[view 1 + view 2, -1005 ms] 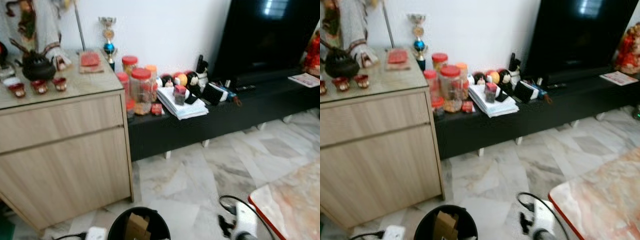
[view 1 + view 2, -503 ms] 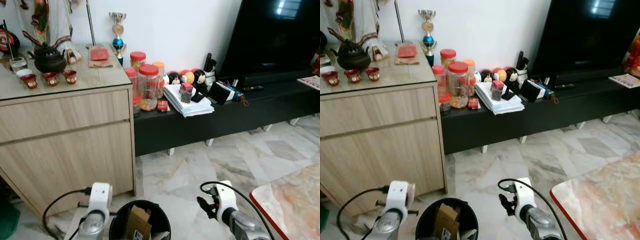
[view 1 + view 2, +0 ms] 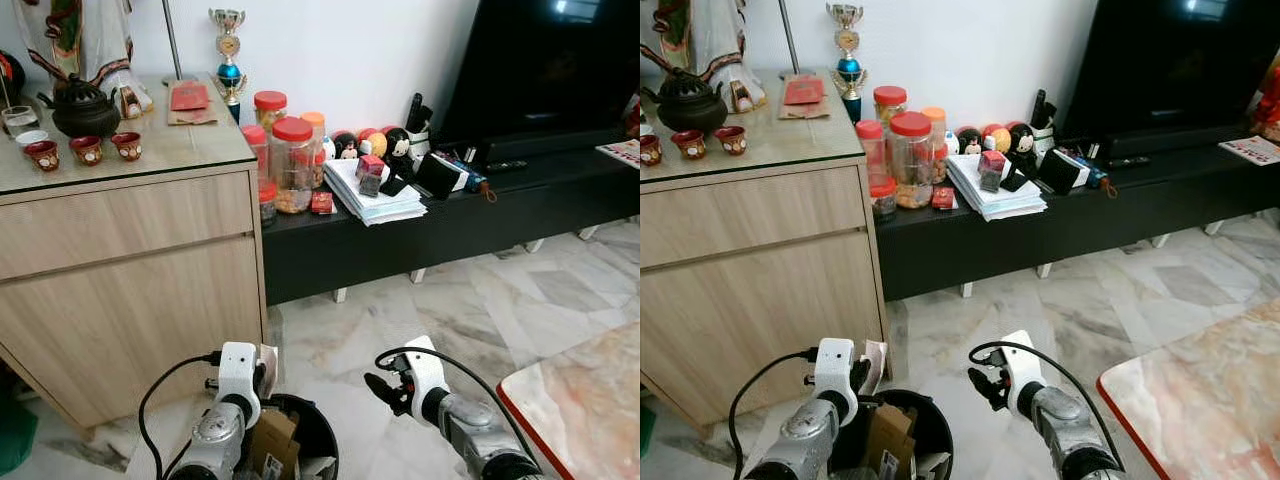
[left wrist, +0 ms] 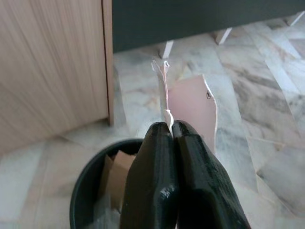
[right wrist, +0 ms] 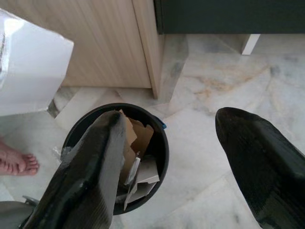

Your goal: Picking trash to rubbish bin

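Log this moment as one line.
left gripper shut on paper | over bin | right gripper open, idle | release pending

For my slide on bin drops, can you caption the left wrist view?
Left gripper pinches a pink paper scrap above the black bin beside the wooden cabinet.

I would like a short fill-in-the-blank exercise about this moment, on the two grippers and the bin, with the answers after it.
1. The left gripper is shut on a piece of pink ____.
2. The fingers of the right gripper stand wide ____.
3. The black rubbish bin on the marble floor already holds scraps of brown ____.
4. The bin stands beside a ____ cabinet.

Missing words: paper; open; cardboard; wooden
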{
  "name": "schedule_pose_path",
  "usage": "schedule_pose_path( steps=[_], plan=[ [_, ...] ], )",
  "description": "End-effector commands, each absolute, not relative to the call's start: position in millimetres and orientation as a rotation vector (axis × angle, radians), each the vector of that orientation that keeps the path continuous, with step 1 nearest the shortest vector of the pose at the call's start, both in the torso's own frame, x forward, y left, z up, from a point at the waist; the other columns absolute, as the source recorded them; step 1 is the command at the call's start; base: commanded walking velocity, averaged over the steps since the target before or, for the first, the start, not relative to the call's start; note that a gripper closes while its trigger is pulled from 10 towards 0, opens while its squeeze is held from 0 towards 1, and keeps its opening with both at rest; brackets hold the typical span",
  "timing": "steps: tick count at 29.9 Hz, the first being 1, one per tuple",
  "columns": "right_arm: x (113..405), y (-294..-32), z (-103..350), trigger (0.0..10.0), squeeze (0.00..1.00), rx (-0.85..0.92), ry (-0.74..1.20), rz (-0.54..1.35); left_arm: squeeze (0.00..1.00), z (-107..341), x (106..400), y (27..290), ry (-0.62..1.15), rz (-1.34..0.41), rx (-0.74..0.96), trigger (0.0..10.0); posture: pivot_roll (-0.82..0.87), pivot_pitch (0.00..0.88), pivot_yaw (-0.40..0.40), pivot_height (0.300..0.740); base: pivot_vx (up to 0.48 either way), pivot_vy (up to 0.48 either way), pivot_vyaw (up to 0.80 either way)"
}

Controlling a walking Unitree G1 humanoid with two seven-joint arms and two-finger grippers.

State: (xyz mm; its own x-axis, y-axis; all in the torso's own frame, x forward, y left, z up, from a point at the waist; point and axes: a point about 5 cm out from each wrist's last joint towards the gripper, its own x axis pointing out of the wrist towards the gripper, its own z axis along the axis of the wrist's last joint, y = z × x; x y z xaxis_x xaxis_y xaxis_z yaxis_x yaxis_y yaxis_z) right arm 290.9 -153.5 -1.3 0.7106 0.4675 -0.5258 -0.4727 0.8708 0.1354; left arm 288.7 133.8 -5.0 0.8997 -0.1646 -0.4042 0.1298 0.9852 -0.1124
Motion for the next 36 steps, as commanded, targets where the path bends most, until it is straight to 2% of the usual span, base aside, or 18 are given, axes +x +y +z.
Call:
schedule_pose_path(
  steps=[1,13,14,16,17,34,35,36],
  plan=[
    [296.1,-152.9,4.9,10.0,0.00,-0.025,0.556,0.535,0.00,-10.2,284.4,131.4,0.462,-0.169,-0.113,10.0,-0.02,0.048,-0.090,0.740,0.000,0.000,0.00],
    [295.1,-153.4,4.2,10.0,0.00,-0.026,0.553,0.528,0.00,-17.0,277.6,126.6,0.510,-0.228,-0.176,10.0,-0.02,0.054,-0.091,0.740,0.000,0.000,0.00],
    [295.1,-153.6,4.3,10.0,0.00,-0.025,0.552,0.527,0.83,-17.1,277.5,126.6,0.511,-0.228,-0.180,10.0,-0.02,0.057,-0.091,0.740,0.000,0.000,0.00],
    [295.2,-153.8,4.4,10.0,0.00,-0.024,0.552,0.525,0.83,-17.1,277.4,126.5,0.511,-0.229,-0.185,10.0,-0.02,0.057,-0.091,0.740,0.000,0.000,0.00],
    [295.3,-153.7,4.5,10.0,0.00,-0.024,0.551,0.525,1.00,-17.1,277.4,127.0,0.510,-0.228,-0.187,10.0,-0.02,0.057,-0.091,0.740,0.000,0.000,0.00],
    [295.0,-153.9,3.8,10.0,0.00,-0.018,0.548,0.508,1.00,-17.5,277.1,133.3,0.509,-0.206,-0.179,10.0,-0.01,0.054,-0.090,0.740,0.000,0.000,0.00],
    [295.0,-154.8,3.8,10.0,0.00,-0.019,0.541,0.496,0.00,-19.4,275.4,137.9,0.516,-0.176,-0.152,10.0,-0.01,0.054,-0.090,0.740,0.000,0.000,0.00],
    [295.1,-155.2,3.9,10.0,0.00,-0.019,0.537,0.490,0.00,-20.7,274.1,141.4,0.521,-0.152,-0.130,10.0,-0.01,0.055,-0.089,0.740,0.000,0.000,0.00]
  ],
)
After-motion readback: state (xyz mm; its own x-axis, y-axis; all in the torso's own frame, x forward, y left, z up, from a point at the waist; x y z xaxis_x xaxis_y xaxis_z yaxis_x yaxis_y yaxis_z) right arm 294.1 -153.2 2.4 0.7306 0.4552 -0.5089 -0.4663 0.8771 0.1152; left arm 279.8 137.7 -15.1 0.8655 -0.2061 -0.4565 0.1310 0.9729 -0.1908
